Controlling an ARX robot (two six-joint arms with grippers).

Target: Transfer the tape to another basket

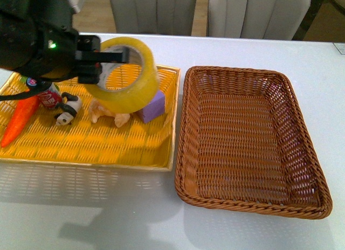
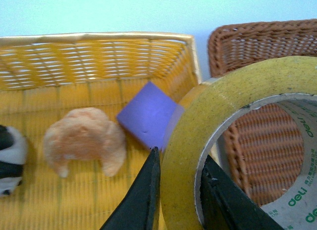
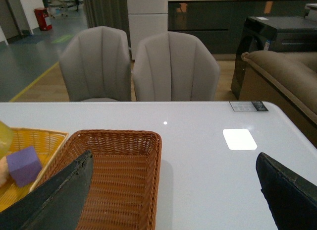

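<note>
Packing tape (image 1: 141, 84) hangs lifted in the left claw (image 1: 123, 56), whose black fingers (image 2: 143, 200) pinch the roll's wall, one inside the core and one outside. It hovers above the yellow basket (image 1: 108, 147), over a croissant (image 1: 105, 114) and a purple block (image 1: 152, 105). At 3 o'clock on the white counter (image 1: 108, 207) sits the brown wicker basket (image 1: 183, 126). Right claw (image 3: 174, 158) gapes wide.

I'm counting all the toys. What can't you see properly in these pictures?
- Red-labelled thing, front view: left gripper hides its top; label too small.
- Panda, left wrist view: cut by the edge.
- Tape, left wrist view: runs off the edge.
- Basket, right wrist view: near end behind the right gripper.
</note>
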